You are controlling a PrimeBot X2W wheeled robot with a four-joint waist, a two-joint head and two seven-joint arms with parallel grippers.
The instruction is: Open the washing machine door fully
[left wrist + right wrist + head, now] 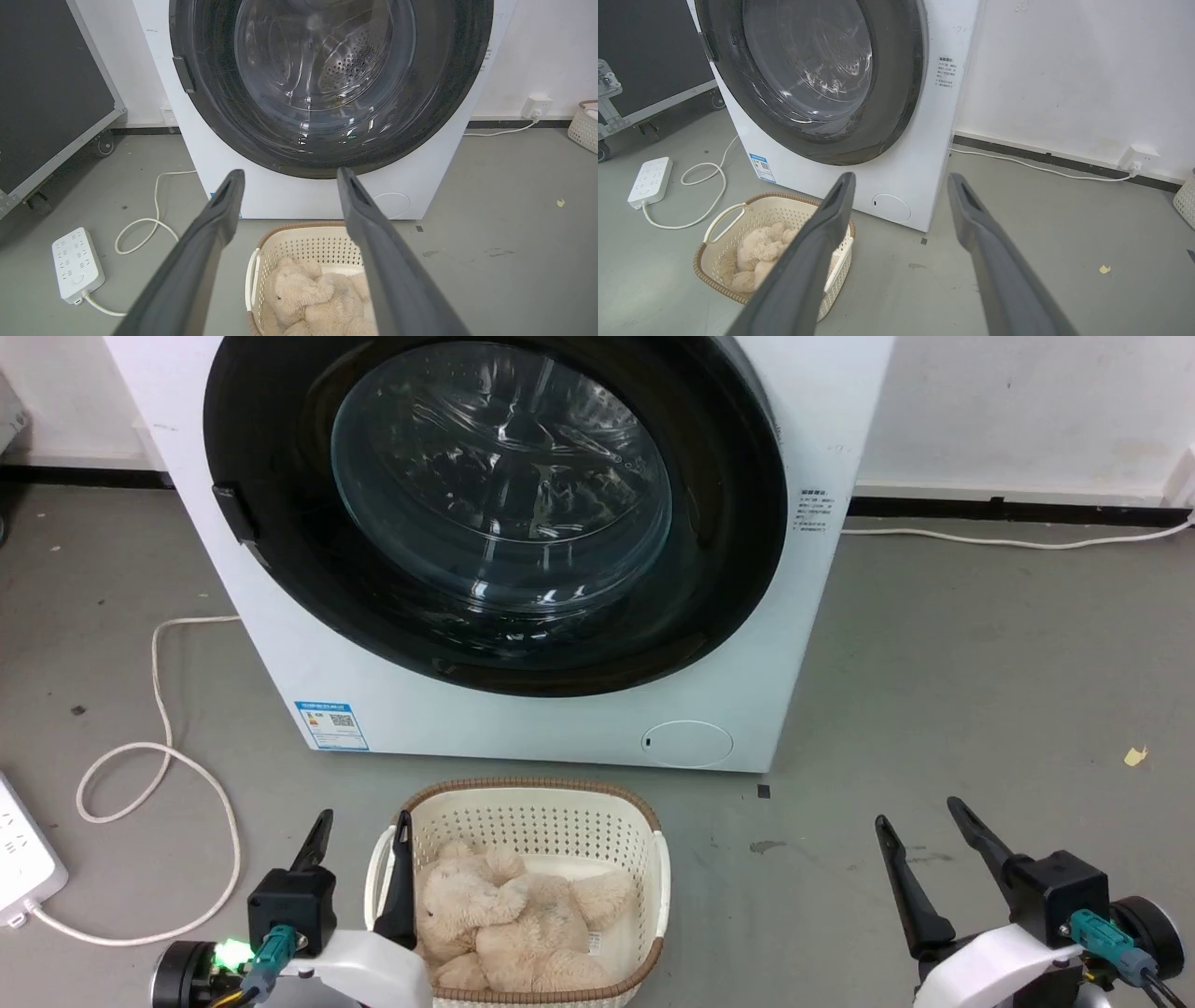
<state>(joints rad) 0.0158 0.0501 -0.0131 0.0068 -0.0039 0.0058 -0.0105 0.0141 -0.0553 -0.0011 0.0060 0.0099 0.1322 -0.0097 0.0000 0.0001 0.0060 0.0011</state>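
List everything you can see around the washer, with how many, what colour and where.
washing machine: one, white, centre, against the wall
washing machine door: one, black rim, clear glass, machine front, looks shut
label: one, blue, front lower left
hatch: one, white, front lower right
basket: one, cream, floor before machine
plush toy: one, beige, inside basket
power strip: one, white, floor left
cable: one, white, looped by strip
case: one, black, far left
left tool: one, dark, open, beside basket
right tool: one, dark, open, above floor right
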